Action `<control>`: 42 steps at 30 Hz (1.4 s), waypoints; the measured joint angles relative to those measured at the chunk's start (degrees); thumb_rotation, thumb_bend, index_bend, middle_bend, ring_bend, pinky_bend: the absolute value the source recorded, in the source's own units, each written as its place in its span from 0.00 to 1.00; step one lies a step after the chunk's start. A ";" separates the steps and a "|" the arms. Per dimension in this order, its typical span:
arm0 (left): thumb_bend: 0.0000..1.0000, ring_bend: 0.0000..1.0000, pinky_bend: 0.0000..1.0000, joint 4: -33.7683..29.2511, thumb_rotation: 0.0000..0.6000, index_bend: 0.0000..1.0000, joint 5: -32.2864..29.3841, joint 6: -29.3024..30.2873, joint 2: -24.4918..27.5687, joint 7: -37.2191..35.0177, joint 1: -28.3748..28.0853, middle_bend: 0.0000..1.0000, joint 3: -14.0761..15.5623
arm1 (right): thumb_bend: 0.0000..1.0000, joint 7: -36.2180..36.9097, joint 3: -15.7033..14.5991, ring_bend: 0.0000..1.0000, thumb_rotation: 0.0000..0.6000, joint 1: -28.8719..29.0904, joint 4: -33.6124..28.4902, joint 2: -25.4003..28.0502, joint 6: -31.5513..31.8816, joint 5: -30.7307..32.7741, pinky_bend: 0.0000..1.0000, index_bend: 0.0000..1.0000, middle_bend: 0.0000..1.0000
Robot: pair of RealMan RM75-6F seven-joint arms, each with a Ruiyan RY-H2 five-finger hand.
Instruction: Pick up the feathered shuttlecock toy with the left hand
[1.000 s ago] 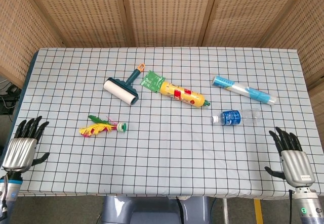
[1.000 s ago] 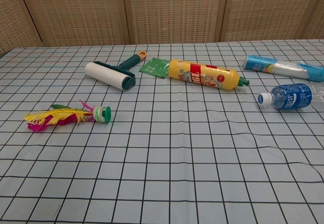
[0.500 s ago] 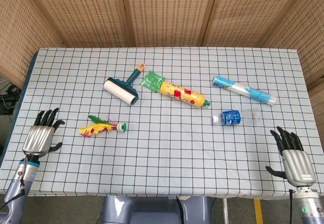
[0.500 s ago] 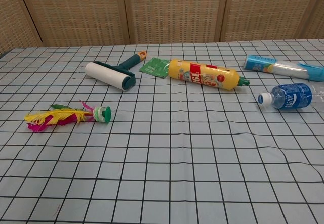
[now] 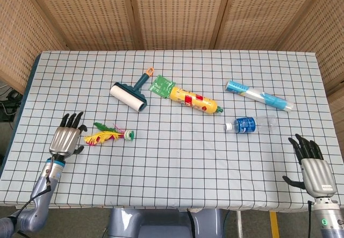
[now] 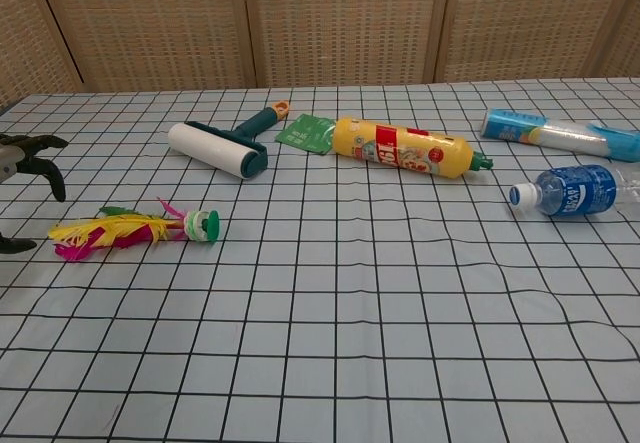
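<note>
The feathered shuttlecock toy [image 5: 107,134] [image 6: 130,230] lies flat on the checked cloth at the left, yellow, pink and green feathers pointing left and its green-and-white base to the right. My left hand [image 5: 67,137] hovers just left of the feather tips, fingers spread and holding nothing; only its dark fingertips [image 6: 32,153] show at the chest view's left edge. My right hand [image 5: 313,168] stays open over the near right corner, far from the toy.
A lint roller [image 5: 130,93] lies behind the toy. Further right are a green packet [image 5: 160,85], a yellow bottle [image 5: 194,100], a blue-labelled water bottle [image 5: 250,124] and a blue-and-clear tube [image 5: 258,94]. Wicker screens stand behind the table [image 5: 177,179].
My left hand has moved right and inward from the table's left edge to just beside the toy's feathers, and now enters the chest view. The right hand and all objects have stayed put.
</note>
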 measured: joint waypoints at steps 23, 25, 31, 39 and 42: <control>0.27 0.00 0.00 9.95 1.00 0.41 2.09 0.08 -9.17 -0.55 -4.08 0.00 0.84 | 0.12 2.38 0.50 0.00 1.00 -0.31 0.81 0.31 0.35 0.66 0.00 0.05 0.00; 0.27 0.00 0.00 10.55 1.00 0.40 2.07 -0.02 -9.46 -0.48 -4.24 0.00 0.91 | 0.12 2.60 0.56 0.00 1.00 -0.38 0.87 0.39 0.40 0.77 0.00 0.05 0.00; 0.27 0.00 0.00 12.25 1.00 0.41 2.25 -0.33 -10.53 -0.96 -4.84 0.00 0.98 | 0.12 2.69 0.52 0.00 1.00 -0.54 0.92 0.42 0.53 0.79 0.00 0.05 0.00; 0.29 0.00 0.00 12.88 1.00 0.48 4.29 0.70 -11.20 -2.56 -4.95 0.00 1.64 | 0.12 2.96 0.60 0.00 1.00 -0.65 0.95 0.52 0.61 0.94 0.00 0.05 0.00; 0.34 0.00 0.00 13.36 1.00 0.50 5.56 1.84 -11.39 -3.85 -4.71 0.00 2.03 | 0.12 3.40 0.64 0.00 1.00 -0.68 1.04 0.61 0.51 1.05 0.00 0.05 0.00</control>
